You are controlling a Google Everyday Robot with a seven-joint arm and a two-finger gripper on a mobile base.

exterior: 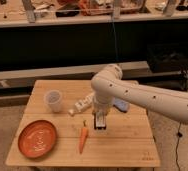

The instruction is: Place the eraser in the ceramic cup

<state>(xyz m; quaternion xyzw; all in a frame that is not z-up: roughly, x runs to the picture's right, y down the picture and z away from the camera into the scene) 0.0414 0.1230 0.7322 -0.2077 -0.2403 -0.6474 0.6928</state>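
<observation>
**White arm down at the eraser, mid-table**

A slatted pale wooden table [132, 145] carries a few small things. The flat black rectangular eraser [100, 121], its top marked red and white, is near the middle, just right of a slim orange carrot [83, 137] with a tapered tip. The small pale ceramic cup [53, 100], smooth and slightly flared at the rim, stands upright towards the back left, well apart from the eraser. A flat round orange plate [37, 138] sits at the front left. A white bottle-like object [82, 105] lies on its side between cup and arm, and a small blue pad [121, 104] peeks out behind the arm.

The bulky white arm reaches in from the right, elbow high, wrist pointing straight down. The gripper [100, 120] is down at the eraser; whether it grips cannot be told. Bare boards lie open along the front right.
</observation>
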